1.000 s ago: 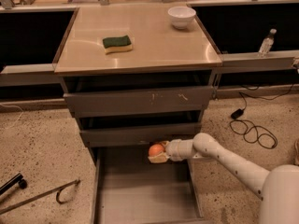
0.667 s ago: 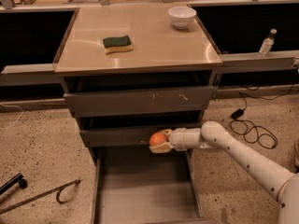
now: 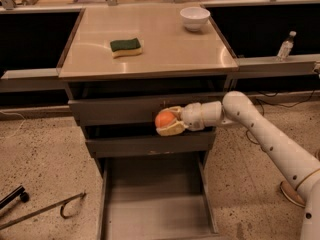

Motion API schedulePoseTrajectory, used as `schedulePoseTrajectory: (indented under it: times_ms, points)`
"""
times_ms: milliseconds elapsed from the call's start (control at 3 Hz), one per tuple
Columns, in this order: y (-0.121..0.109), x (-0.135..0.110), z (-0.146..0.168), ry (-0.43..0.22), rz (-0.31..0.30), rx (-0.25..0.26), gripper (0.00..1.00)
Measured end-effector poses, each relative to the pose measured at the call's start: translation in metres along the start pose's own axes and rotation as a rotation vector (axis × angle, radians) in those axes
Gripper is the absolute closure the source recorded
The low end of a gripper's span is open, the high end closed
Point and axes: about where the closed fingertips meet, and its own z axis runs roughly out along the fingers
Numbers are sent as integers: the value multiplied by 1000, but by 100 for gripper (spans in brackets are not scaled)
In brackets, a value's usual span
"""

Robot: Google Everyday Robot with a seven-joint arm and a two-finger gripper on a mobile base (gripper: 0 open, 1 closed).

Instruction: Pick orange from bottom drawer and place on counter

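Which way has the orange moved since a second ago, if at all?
Yes, upward: the orange, in the gripper, rose past the middle drawer front.

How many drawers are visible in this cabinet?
3. The top drawer sits just under the counter, the middle drawer below it, and the bottom drawer is pulled open at floor level. The gripper, holding the orange, is in front of the top two. None appear hidden.
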Motion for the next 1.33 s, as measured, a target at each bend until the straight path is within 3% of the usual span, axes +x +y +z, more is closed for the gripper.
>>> schedulePoseTrajectory:
  times_ms: [333,667,1000,1333]
  points:
    - [7,2,-3,5,-2,-35,100]
    - [7,2,-2,4,-2,-35,100]
    - [12,-20,-13,-55,-32,-42,100]
    - [17,-96,-48,-182,-99,-83,100]
